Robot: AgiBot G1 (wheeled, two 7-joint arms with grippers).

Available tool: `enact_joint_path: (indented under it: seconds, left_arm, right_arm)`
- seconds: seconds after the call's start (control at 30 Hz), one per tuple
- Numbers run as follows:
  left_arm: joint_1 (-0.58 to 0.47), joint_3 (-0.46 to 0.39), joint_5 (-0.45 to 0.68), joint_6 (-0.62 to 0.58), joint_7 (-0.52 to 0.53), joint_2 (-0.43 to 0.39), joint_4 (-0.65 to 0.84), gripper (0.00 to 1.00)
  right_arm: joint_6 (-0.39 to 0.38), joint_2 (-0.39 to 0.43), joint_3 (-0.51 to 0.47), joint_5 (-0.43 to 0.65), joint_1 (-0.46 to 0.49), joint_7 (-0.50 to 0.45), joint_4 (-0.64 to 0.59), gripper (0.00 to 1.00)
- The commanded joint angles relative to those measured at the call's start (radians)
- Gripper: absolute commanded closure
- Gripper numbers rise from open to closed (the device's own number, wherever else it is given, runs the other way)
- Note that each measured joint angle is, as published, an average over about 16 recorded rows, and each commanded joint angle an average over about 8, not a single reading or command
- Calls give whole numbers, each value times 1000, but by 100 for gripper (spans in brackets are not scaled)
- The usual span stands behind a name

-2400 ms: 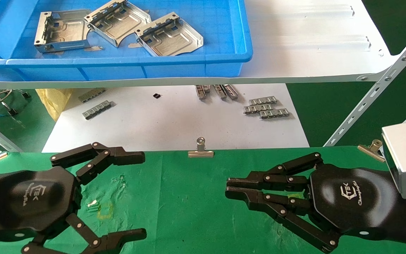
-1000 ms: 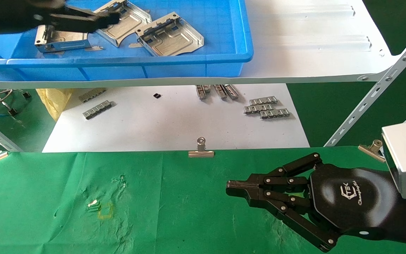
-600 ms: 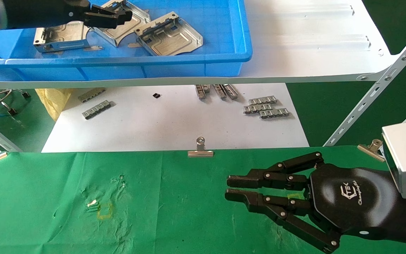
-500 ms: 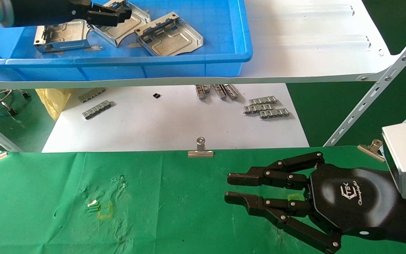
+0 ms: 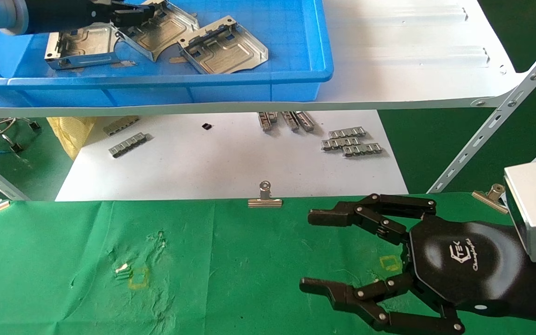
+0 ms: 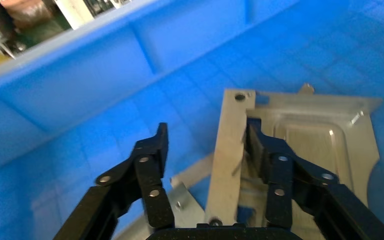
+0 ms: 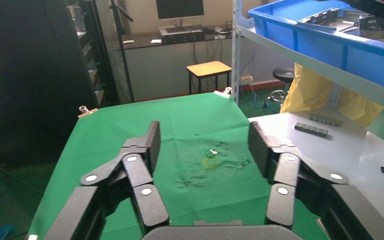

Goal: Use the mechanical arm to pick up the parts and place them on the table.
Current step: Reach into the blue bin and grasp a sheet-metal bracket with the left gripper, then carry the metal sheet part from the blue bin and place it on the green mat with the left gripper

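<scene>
Three silver parts lie in the blue bin (image 5: 249,77) on the shelf: left (image 5: 82,46), middle (image 5: 165,30) and right (image 5: 224,44). My left gripper (image 5: 130,11) reaches into the bin at the middle part's far-left edge. In the left wrist view it (image 6: 207,132) is open and straddles that part's raised rim (image 6: 230,150), one finger inside the tray, the other outside over the blue floor. My right gripper (image 5: 311,250) hovers open and empty over the green table (image 5: 249,260); it also shows in the right wrist view (image 7: 204,129).
The white shelf board (image 5: 412,60) holds the bin. Small grey ridged strips (image 5: 351,142) lie on a lower white board. A silver clip (image 5: 265,197) sits on the table's far edge. A slanted shelf brace (image 5: 496,125) runs at the right.
My left arm rose from the table into the bin, then drew back slightly left along the middle part. My right gripper's fingers spread from nearly shut to about half open.
</scene>
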State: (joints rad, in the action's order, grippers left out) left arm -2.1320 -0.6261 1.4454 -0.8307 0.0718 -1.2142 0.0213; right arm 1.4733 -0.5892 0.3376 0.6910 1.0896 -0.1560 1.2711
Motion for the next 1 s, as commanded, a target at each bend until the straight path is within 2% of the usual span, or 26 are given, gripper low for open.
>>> enact_joint_path:
  seconds: [0.03,0.43,0.67,0.83,1.0]
  left_arm:
    - [-1,-1,2,-7,12,2,5,100]
    - [-2,-2,4,-59,39,21,-4,100]
    - [-10,28,-39,-124,22,44,-36,100]
    - [-18,60,-89,-266,-23,79,-78,100]
    - [-11,84,-133,-514,-83,123,-120,100]
  right_arm:
    - [0,0,0,0,0,0,0,0]
    - [0,0,0,0,0,0,0,0]
    - [0,0,0,0,0,0,0,0]
    - [0,0,1,0,0,0,0,0]
    - [0,0,1,0,0,0,0,0]
